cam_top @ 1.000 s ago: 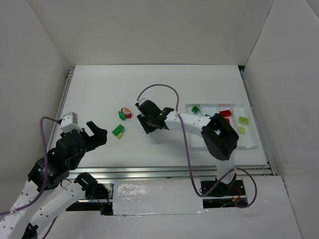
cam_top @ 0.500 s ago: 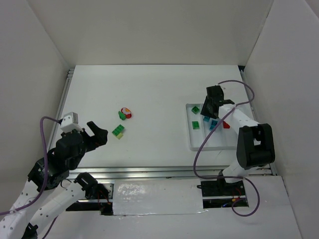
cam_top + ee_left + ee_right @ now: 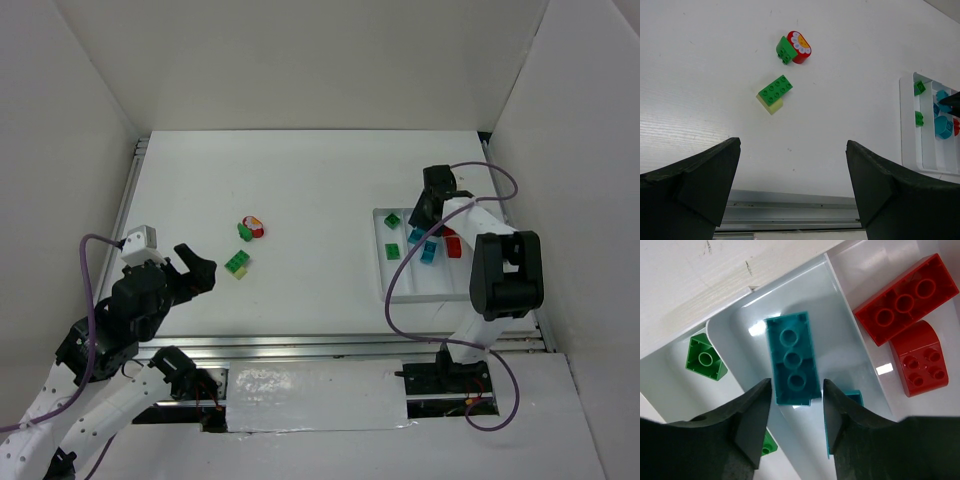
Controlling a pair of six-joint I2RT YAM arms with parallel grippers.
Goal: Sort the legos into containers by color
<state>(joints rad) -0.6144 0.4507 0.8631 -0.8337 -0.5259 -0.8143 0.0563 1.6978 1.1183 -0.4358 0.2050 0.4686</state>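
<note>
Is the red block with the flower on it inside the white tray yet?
No, the red flower block lies out on the table, beside a green brick, apart from the tray.

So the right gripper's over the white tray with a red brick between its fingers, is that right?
Not quite: what sits between the fingers of the right gripper is a teal brick, not a red one. The red bricks lie in the neighbouring compartment. The right wrist view shows it. The gripper is over the white tray, as you said.

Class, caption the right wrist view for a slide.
Right arm's fingers flank a teal brick in the white tray, beside red bricks.
</note>
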